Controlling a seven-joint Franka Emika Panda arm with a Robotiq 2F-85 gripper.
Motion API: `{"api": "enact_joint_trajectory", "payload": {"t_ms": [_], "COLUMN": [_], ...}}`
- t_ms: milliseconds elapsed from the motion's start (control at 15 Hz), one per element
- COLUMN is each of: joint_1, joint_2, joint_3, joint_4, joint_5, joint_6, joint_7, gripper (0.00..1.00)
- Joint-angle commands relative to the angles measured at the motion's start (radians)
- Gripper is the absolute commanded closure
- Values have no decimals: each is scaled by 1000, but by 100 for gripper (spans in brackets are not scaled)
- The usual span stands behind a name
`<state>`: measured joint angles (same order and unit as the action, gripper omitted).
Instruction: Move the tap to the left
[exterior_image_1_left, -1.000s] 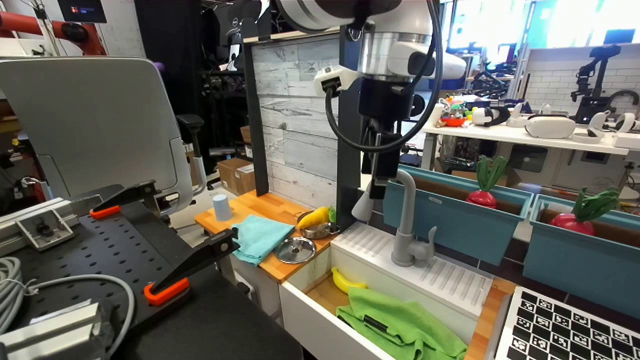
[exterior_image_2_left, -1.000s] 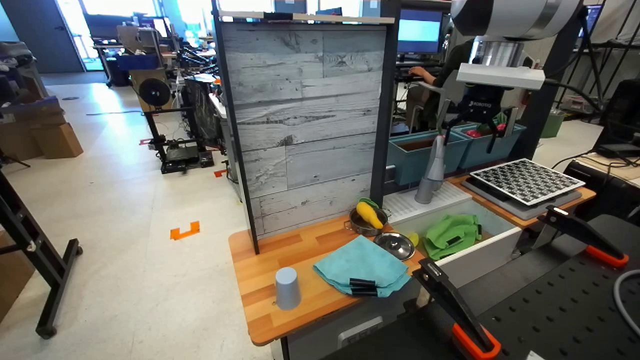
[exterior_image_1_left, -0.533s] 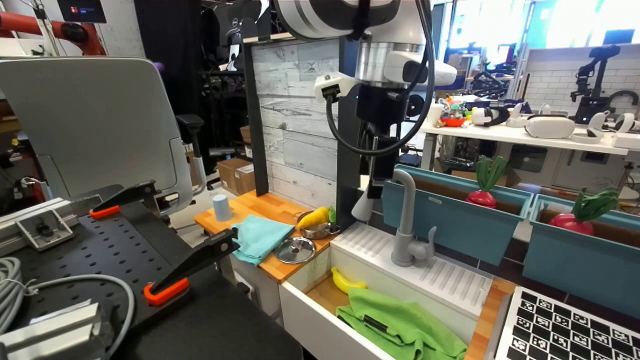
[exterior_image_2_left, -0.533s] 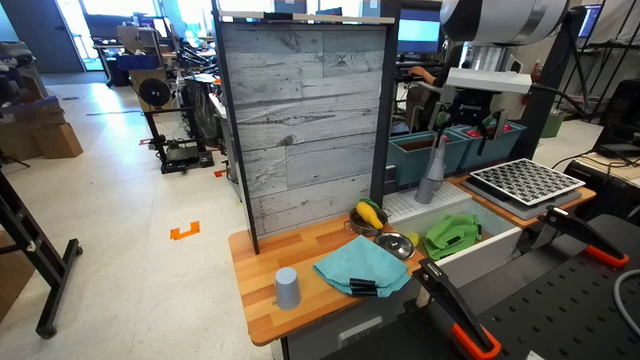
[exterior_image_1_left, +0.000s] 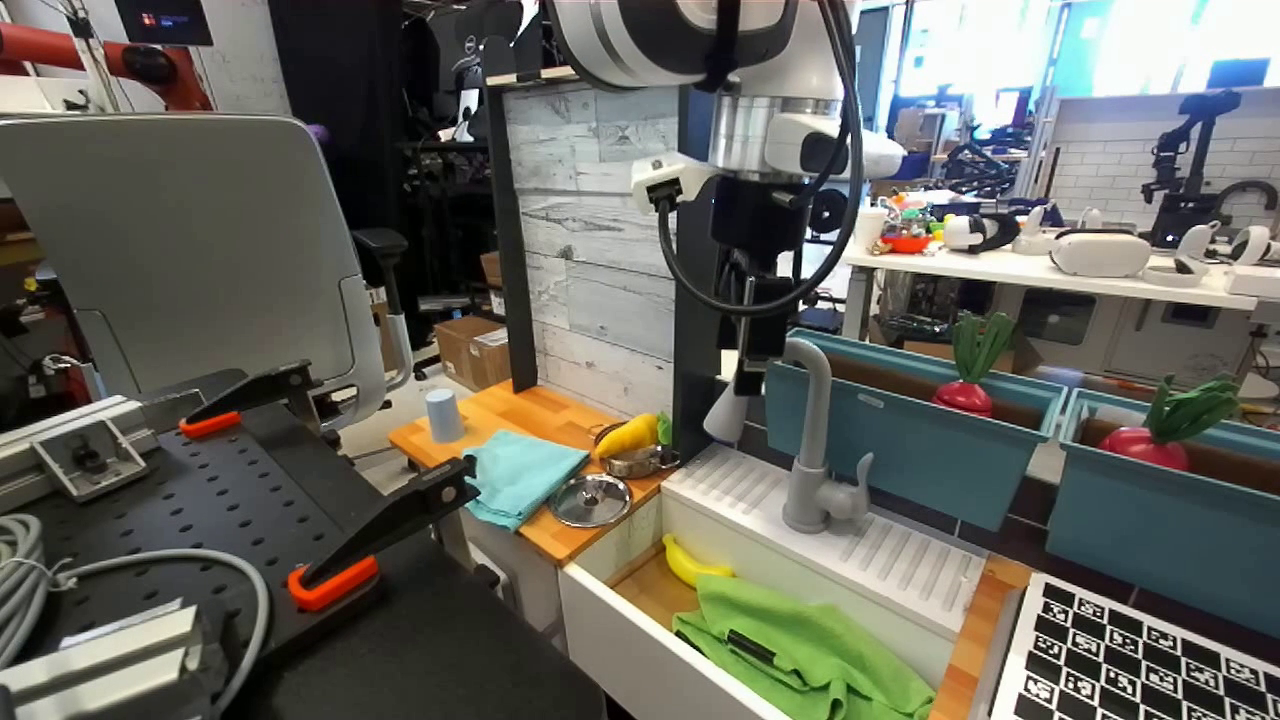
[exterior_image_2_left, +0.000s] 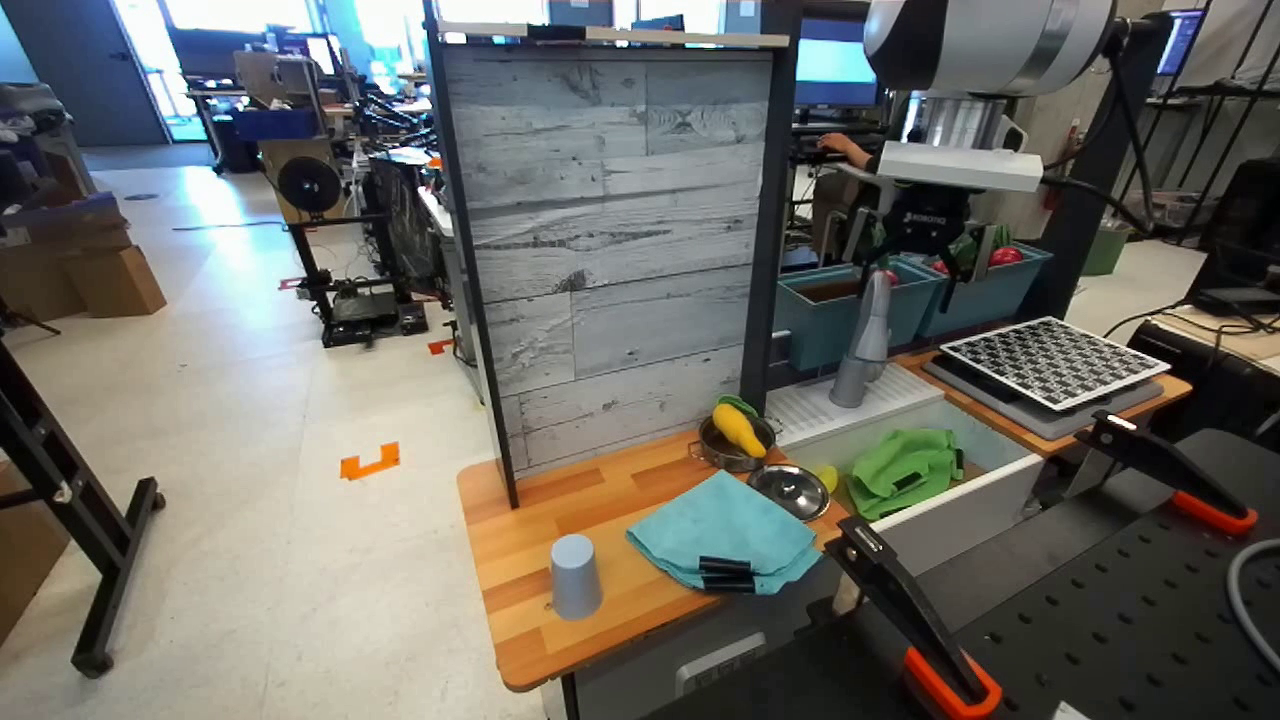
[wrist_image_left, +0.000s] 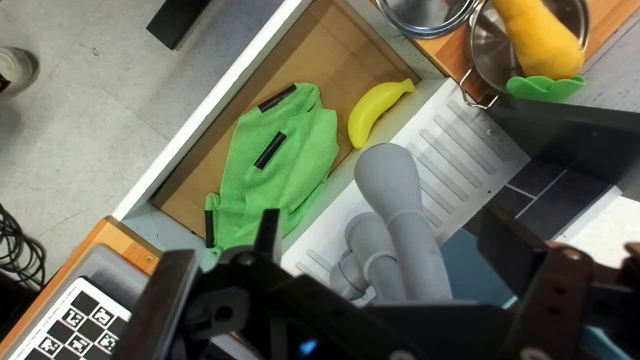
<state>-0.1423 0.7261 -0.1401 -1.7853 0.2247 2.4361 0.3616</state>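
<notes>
The grey tap stands upright on the white ridged ledge behind the sink. Its arched spout shows in both exterior views (exterior_image_1_left: 815, 420) (exterior_image_2_left: 872, 330), with the spout head to the left and the lever to the right in an exterior view. My gripper (exterior_image_1_left: 752, 380) is at the height of the arch's top and hides part of it. It is open and empty, and it also shows in an exterior view (exterior_image_2_left: 908, 285). In the wrist view the fingers (wrist_image_left: 387, 237) stand wide apart, with the tap (wrist_image_left: 392, 185) between them; no contact shows. The lower part of the arch is hidden by the gripper body.
The sink (exterior_image_1_left: 640, 640) holds a green cloth (exterior_image_1_left: 810, 640) and a yellow banana (exterior_image_1_left: 692, 562). Blue planters (exterior_image_1_left: 900, 430) stand close behind the tap. A dark post (exterior_image_1_left: 697, 300) rises to its left. A pot (exterior_image_2_left: 733, 450), lid and blue cloth lie on the wooden counter.
My gripper has moved slightly left, most clearly in an exterior view. It has stayed open. The tap has not moved.
</notes>
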Motion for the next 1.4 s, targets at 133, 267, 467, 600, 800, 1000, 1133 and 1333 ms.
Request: {"api": "enact_joint_trajectory", "payload": {"t_ms": [133,267,467,600,800,1000,1133,1333], "joint_1": [15,21,33,40,44,36,42,50], "joint_2": [59,72,85,92,93,92,95,101], "joint_3": [-5,-7,-13,-17,-16,-6,-7,0], "joint_4": [55,65,74,80,84,87,95,116], "joint_5": [-9,-12,-17,-20,-17,-2,-9,-9], "joint_6": [33,35,34,36,37,30,27,8], "joint_7": [1,9,17,20,21,20,22,25], "gripper": [26,42,66,82,95,94,94,94]}}
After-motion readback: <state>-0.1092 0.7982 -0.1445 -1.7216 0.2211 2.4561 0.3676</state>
